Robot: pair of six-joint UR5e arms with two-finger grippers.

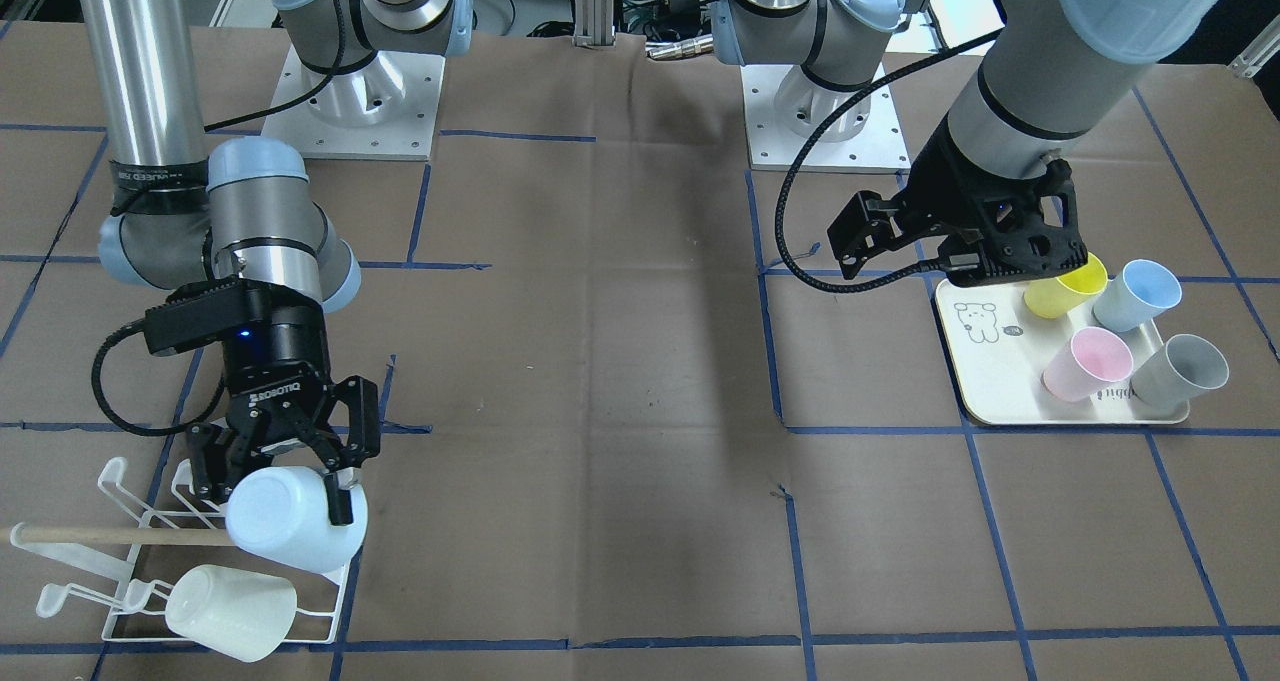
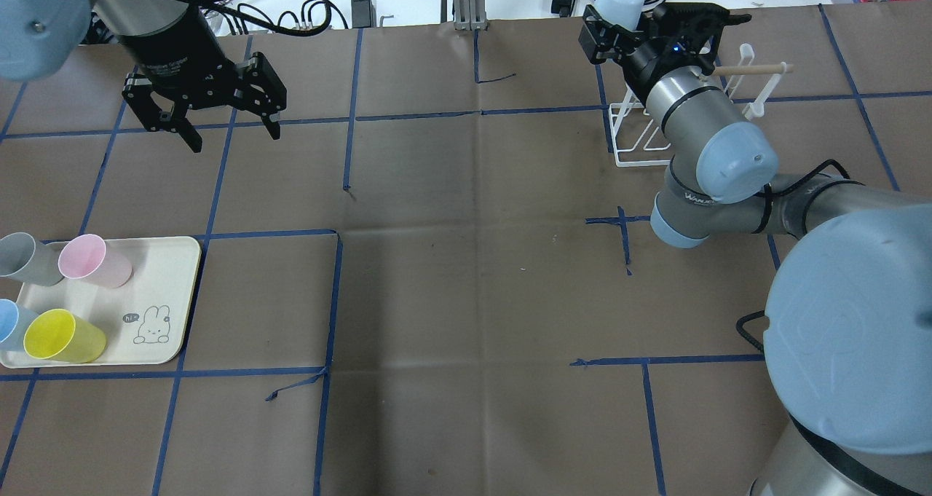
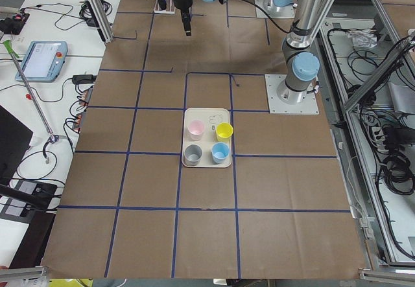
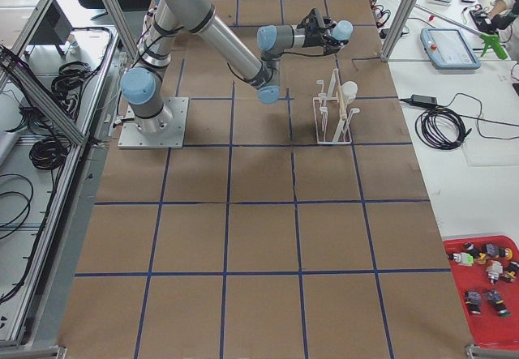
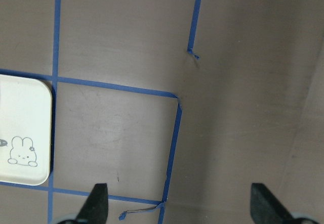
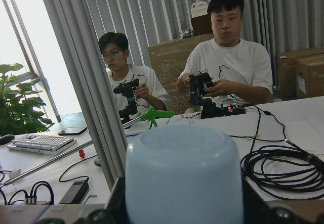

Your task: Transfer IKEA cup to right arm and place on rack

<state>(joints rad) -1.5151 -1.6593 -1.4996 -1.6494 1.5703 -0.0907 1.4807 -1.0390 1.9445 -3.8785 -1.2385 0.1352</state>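
My right gripper (image 1: 280,491) is shut on a pale blue cup (image 1: 295,531), held upside down in the air over the white wire rack (image 1: 325,611). In the overhead view the gripper (image 2: 655,33) holds the cup (image 2: 619,2) past the rack (image 2: 641,135). The cup's base fills the lower right wrist view (image 6: 182,173). A white cup (image 1: 230,611) hangs on a rack prong below the wooden dowel (image 1: 110,536). My left gripper (image 2: 233,133) is open and empty, high above the table, its fingertips (image 5: 98,204) spread wide.
A cream tray (image 2: 171,263) at the left arm's side holds yellow (image 2: 62,336), pink (image 2: 91,259), grey (image 2: 25,259) and blue (image 2: 11,321) cups. Two operators (image 6: 228,67) sit behind a cable-strewn table beyond the rack.
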